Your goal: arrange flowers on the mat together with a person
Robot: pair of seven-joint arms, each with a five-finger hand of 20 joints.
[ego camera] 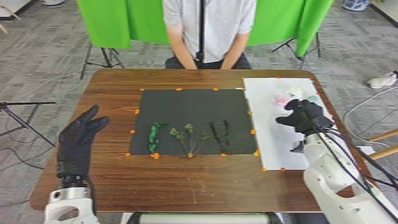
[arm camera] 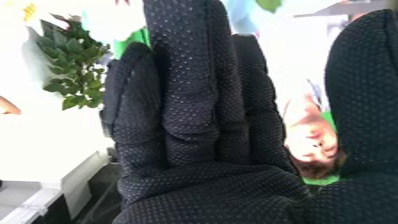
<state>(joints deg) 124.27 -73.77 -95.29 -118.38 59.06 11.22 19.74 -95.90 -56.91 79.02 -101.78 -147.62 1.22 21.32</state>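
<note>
At the near left of the wooden table, the left hand is raised beside the black mat, its fingers long and straight, its thumb apart, holding nothing. Along the mat's near part lie three pieces of greenery: a narrow green stem at left, a branching leafy sprig in the middle, and a darker sprig at right.

To their right, the right hand is above the white sheet, fingers extended and close together, thumb apart, clamped on nothing. The wrist view shows small-leaved foliage beside those fingers.

Farther along the sheet are a pink bloom and a white bloom. Each should weigh very little, with a fairly stiff stem but soft, easily crushed petals. The stem, just below the head, looks the best place for a light pinch; thin, smooth stems may roll or slip against the glove.
</note>
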